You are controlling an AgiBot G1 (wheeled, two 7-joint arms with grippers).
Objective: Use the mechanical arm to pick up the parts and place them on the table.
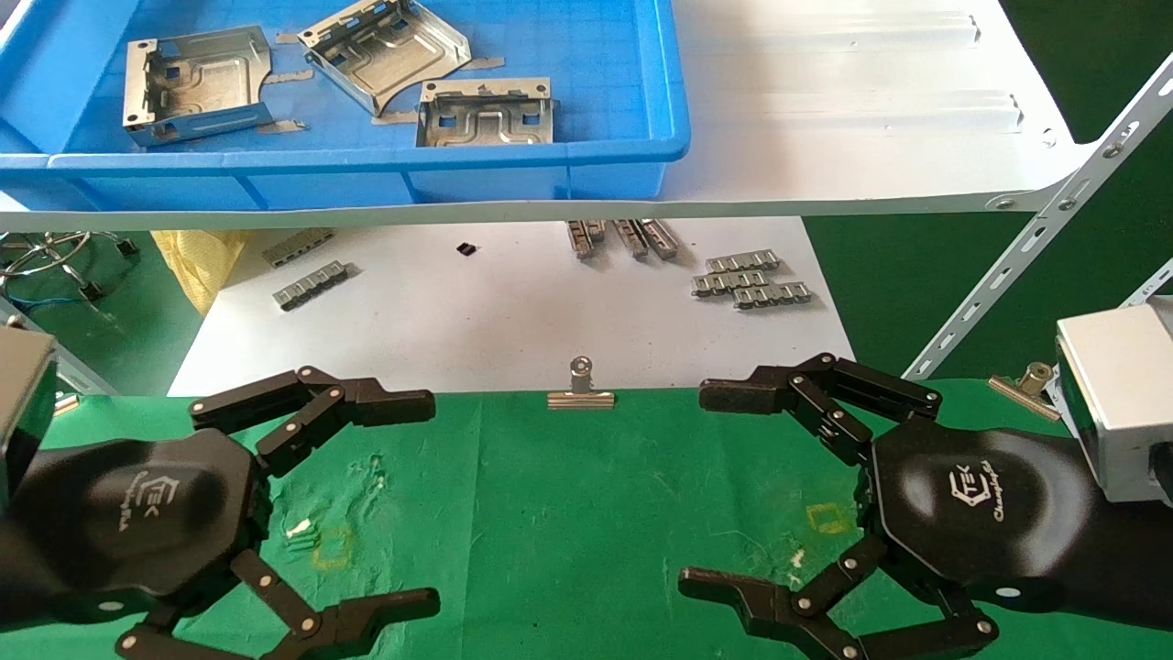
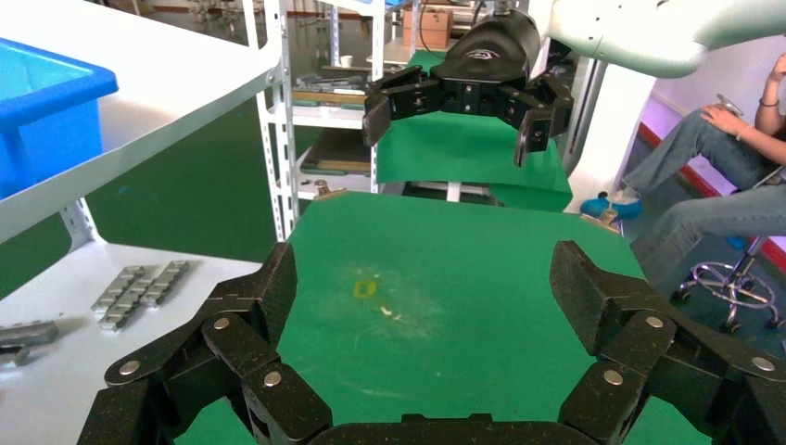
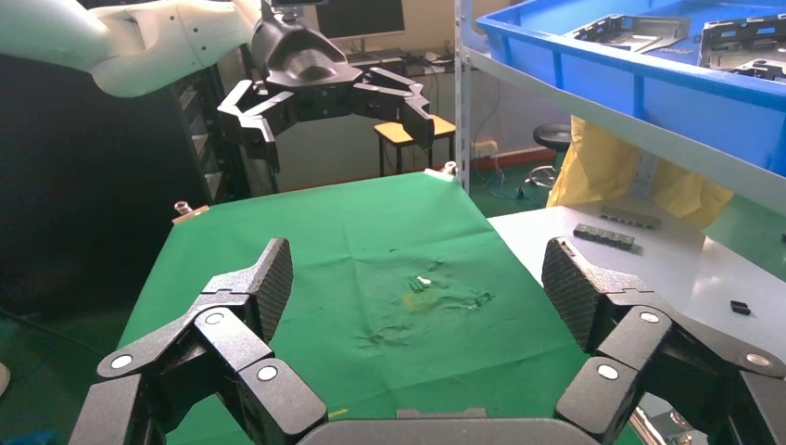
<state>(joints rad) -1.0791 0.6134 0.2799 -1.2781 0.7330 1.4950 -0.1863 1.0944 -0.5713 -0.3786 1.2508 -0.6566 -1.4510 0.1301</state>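
Note:
Three shiny silver brackets, the parts point(image 1: 197, 84) point(image 1: 385, 50) point(image 1: 486, 112), lie in a blue bin point(image 1: 367, 160) on the white shelf; they also show in the right wrist view point(image 3: 630, 28). My left gripper point(image 1: 431, 502) is open and empty, high over the left of the green cloth table point(image 1: 568, 513). My right gripper point(image 1: 696, 489) is open and empty over the table's right, facing the left one. In the left wrist view my own gripper point(image 2: 426, 287) spans bare cloth, and so does my own gripper in the right wrist view point(image 3: 417, 278).
The white shelf point(image 1: 871, 119) overhangs a white sheet point(image 1: 476, 321) with grey ridged strips point(image 1: 751, 280). Binder clips point(image 1: 581, 390) point(image 1: 1022, 385) grip the cloth's far edge. A slanted shelf brace point(image 1: 1035, 238) stands at the right. Yellow marks point(image 1: 332, 547) point(image 1: 829, 518) are on the cloth. A seated person point(image 2: 714, 167) is beyond the table.

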